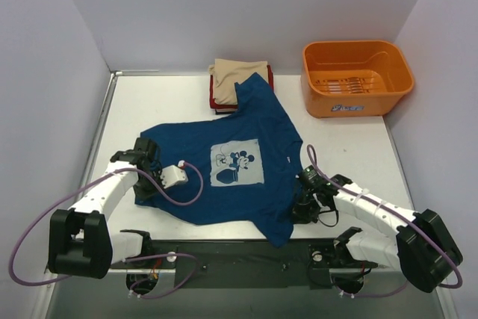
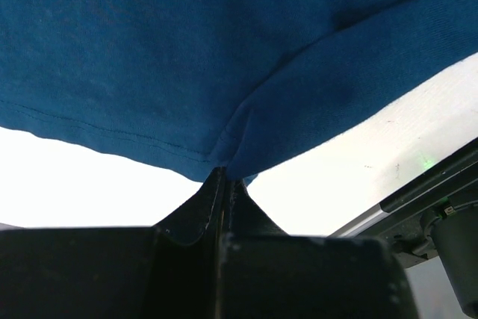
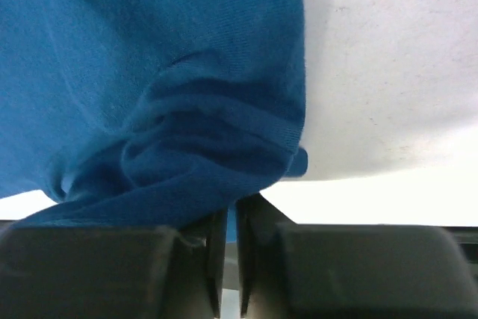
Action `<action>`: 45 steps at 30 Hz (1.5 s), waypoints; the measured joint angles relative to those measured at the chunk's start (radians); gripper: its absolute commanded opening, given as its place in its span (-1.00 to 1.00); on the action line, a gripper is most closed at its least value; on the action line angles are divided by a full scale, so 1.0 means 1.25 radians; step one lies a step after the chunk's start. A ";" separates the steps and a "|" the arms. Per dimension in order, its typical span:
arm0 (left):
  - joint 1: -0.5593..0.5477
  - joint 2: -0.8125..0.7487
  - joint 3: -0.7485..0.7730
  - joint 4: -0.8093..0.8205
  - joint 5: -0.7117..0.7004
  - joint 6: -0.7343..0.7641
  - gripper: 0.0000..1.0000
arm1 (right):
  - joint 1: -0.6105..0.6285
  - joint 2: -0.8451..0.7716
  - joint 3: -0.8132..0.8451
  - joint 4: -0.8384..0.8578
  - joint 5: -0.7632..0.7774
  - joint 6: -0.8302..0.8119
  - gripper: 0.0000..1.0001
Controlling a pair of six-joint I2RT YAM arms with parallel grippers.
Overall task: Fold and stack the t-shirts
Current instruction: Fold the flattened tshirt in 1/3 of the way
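A dark blue t-shirt [image 1: 224, 147] with a pale cartoon-mouse print lies spread on the white table, print up. My left gripper [image 1: 146, 172] is shut on the t-shirt's left edge; the left wrist view shows the cloth [image 2: 187, 57] pinched at the closed fingertips [image 2: 222, 177]. My right gripper [image 1: 302, 203] is shut on the t-shirt's right lower edge, with bunched cloth [image 3: 187, 140] between the jaws. A stack of folded shirts, beige on top [image 1: 237, 72] over red and dark ones, sits at the back; the blue shirt's far corner lies over it.
An orange plastic tub [image 1: 356, 78] stands at the back right. Pale walls close in the left, back and right sides. The arm bases and cables sit along the near table edge [image 1: 239, 248].
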 measured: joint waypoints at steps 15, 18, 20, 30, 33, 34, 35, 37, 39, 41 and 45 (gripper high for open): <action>0.006 0.010 0.078 -0.055 -0.034 -0.079 -1.00 | -0.023 -0.139 0.213 -0.175 0.032 -0.063 -1.00; 0.006 0.062 0.124 -0.046 -0.034 -0.092 -1.00 | -0.066 -0.026 0.336 -0.169 0.029 -0.134 -1.00; 0.006 0.103 0.156 -0.032 -0.037 -0.103 -1.00 | -0.108 0.049 0.402 -0.157 0.028 -0.186 -1.00; 0.010 0.342 0.313 0.016 -0.079 -0.182 -1.00 | -0.152 0.445 0.718 -0.101 0.015 -0.395 -1.00; 0.021 0.370 0.317 0.016 -0.097 -0.196 -1.00 | -0.152 0.533 0.798 -0.099 0.008 -0.435 -1.00; 0.025 0.372 0.317 0.016 -0.102 -0.198 -1.00 | -0.152 0.550 0.814 -0.099 0.007 -0.444 -1.00; 0.031 0.373 0.317 0.016 -0.109 -0.202 -1.00 | -0.152 0.568 0.834 -0.103 0.007 -0.453 -1.00; 0.043 0.377 0.321 0.016 -0.124 -0.209 -1.00 | -0.152 0.595 0.864 -0.107 0.005 -0.470 -1.00; 0.051 0.383 0.326 0.016 -0.142 -0.213 -1.00 | -0.152 0.617 0.891 -0.114 0.008 -0.484 -1.00; 0.056 0.392 0.334 0.017 -0.157 -0.218 -1.00 | -0.153 0.633 0.916 -0.119 0.011 -0.493 -1.00; 0.057 0.411 0.347 0.018 -0.165 -0.230 -1.00 | -0.156 0.657 0.955 -0.126 0.017 -0.514 -1.00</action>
